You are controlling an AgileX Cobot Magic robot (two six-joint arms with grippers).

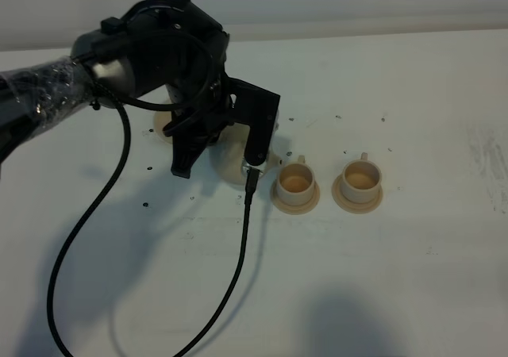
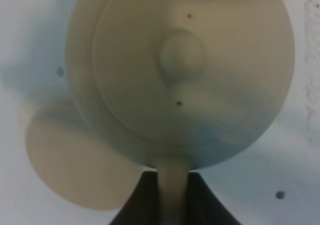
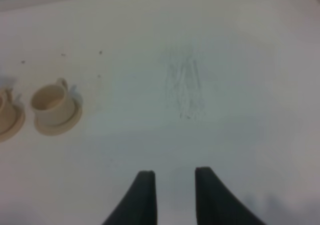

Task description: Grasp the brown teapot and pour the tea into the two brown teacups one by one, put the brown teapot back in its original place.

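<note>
The brown teapot [image 2: 180,75] fills the left wrist view from above, with its lid knob in the middle. My left gripper [image 2: 172,197] is shut on its loop handle. In the high view the left gripper [image 1: 221,144] covers most of the teapot [image 1: 228,165], which is just left of the two brown teacups [image 1: 295,184] [image 1: 359,181], each on its own saucer. The teapot's round saucer [image 2: 75,160] lies off to one side of the pot, and part of it [image 1: 163,124] shows behind the arm. My right gripper [image 3: 175,180] is open and empty above bare table.
The white table [image 1: 381,278] has small dark specks and a scuffed patch [image 3: 186,85]. A black cable [image 1: 238,246] hangs from the left wrist and trails across the table toward the front. Two cups show in the right wrist view, away from that gripper.
</note>
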